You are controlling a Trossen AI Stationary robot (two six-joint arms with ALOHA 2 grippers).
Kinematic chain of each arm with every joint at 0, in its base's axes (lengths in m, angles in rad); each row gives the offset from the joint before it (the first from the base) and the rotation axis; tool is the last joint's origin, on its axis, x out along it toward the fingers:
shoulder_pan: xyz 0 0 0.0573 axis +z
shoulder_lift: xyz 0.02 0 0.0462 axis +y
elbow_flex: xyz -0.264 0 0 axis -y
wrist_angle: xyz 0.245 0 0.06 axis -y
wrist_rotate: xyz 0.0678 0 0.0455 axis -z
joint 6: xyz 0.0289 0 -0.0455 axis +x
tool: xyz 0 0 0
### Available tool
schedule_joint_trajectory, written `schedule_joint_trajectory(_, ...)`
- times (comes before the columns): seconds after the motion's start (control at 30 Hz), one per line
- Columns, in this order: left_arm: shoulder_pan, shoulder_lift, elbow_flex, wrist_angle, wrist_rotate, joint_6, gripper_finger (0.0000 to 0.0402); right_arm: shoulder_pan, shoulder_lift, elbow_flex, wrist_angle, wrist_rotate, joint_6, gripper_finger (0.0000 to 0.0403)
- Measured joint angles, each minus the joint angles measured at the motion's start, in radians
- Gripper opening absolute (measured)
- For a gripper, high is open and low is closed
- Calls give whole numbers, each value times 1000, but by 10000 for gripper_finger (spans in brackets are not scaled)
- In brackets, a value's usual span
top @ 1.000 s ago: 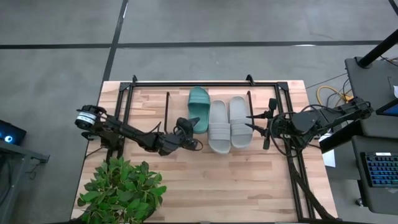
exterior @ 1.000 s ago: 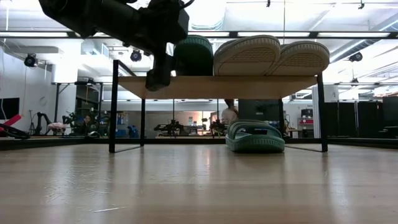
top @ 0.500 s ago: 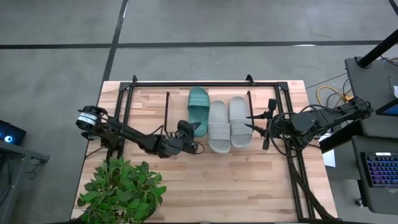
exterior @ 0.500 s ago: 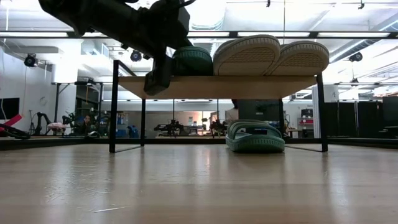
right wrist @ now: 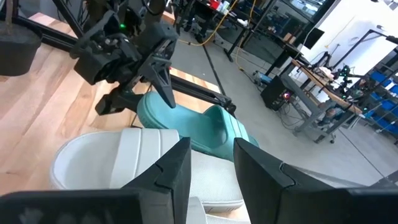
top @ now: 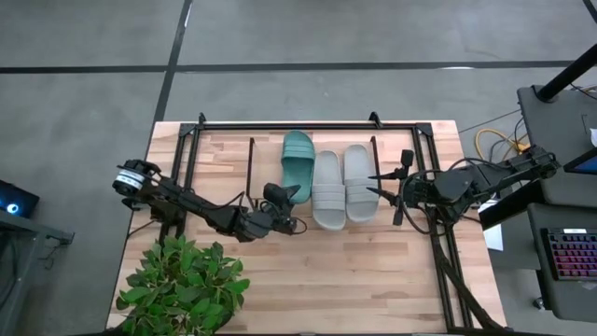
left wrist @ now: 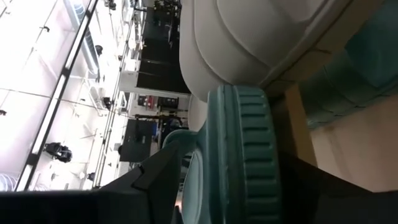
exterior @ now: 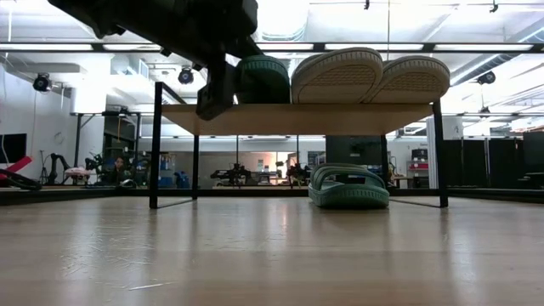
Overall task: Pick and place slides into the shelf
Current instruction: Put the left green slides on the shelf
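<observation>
Your left gripper [top: 280, 195] has slid back a touch along the shelf [exterior: 297, 118] front; the teal slide [top: 298, 161] stays put on top. Its fingers look spread around that slide's heel, not clamped, probably just letting go. Two grey slides [top: 342, 185] sit beside it. The other teal slide [exterior: 349, 187] lies below on the table. Your right gripper [top: 384, 185] waits beside the greys, fingers part open, probably closed on the nearer one's edge.

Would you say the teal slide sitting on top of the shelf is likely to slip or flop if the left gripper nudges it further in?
The teal slide looks thick and moulded, so it probably holds its shape rather than flopping. It lies flat on the shelf, so tipping seems unlikely. Its ribbed sole edge suggests some grip on the wood; a nudge from the left gripper may turn it against the grey slide.
</observation>
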Motion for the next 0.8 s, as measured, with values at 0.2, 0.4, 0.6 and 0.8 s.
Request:
schedule_joint_trajectory(0.2,-26,0,0,0,0,-22,190,0,0,-1,0,0,7,112)
schedule_joint_trajectory(0.4,-64,-1,1,3,-7,-27,190,0,0,-6,1,0,8,111)
schedule_joint_trajectory(0.6,-99,-2,1,3,-30,-114,190,0,0,-6,2,0,13,111)
schedule_joint_trajectory(0.8,-149,-2,2,4,-57,-152,190,0,0,-9,2,0,18,111)
